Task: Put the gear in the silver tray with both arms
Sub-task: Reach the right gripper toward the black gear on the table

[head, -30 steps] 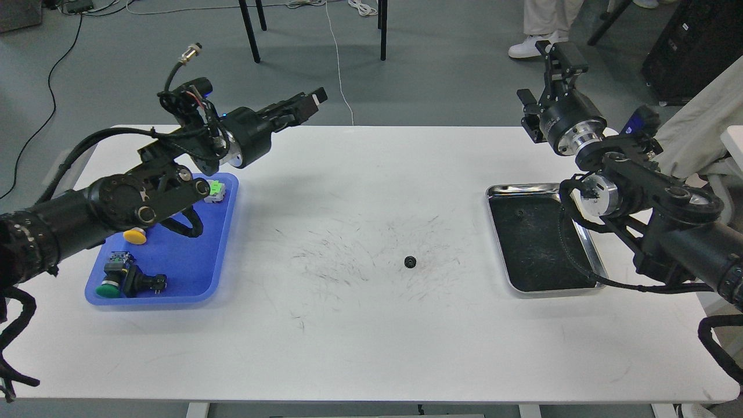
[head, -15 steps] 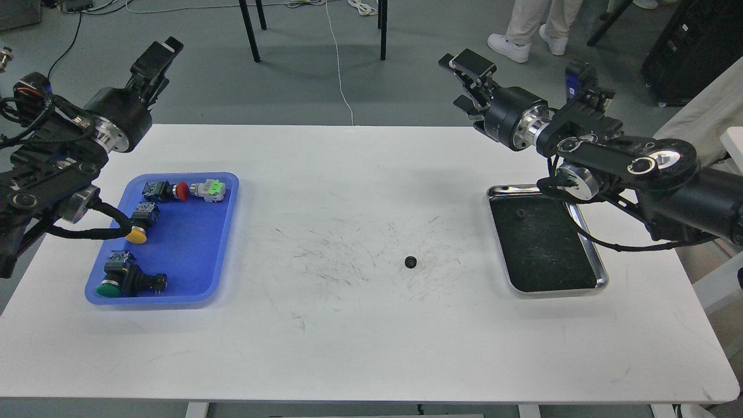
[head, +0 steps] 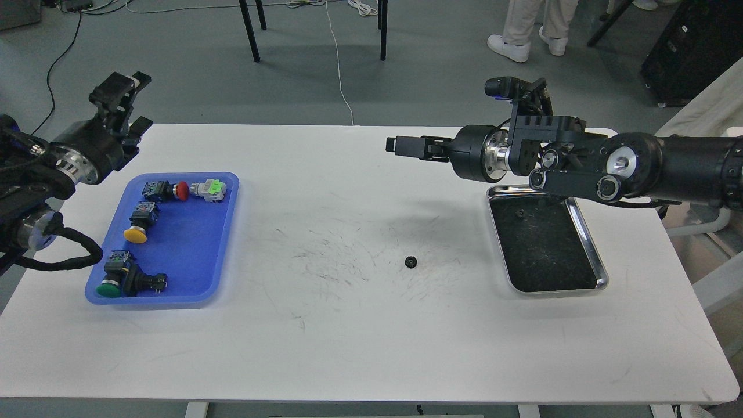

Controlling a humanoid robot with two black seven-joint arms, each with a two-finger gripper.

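My right gripper (head: 397,144), its finger gap unreadable edge-on, hangs empty above and behind the gear (head: 411,262), which lies loose left of the silver tray (head: 586,232), far from the left gripper (head: 123,93).

A table (head: 348,348) lies before me. A tray of push-button switches (head: 223,244) sits on its left part, and the silver tray (head: 586,241) sits on its right part, well apart from the first. The gear (head: 411,262) lies on the bare tabletop between them, nearer the silver tray and nearer me than that tray's far end. A smaller piece (head: 520,213) lies in the silver tray, near its far end. My left gripper (head: 125,101) hangs over the table's far left corner, behind the tray of switches. My right gripper (head: 406,146) reaches leftward above the table, behind the gear, my right arm (head: 638,168) crossing above the silver tray's far end.
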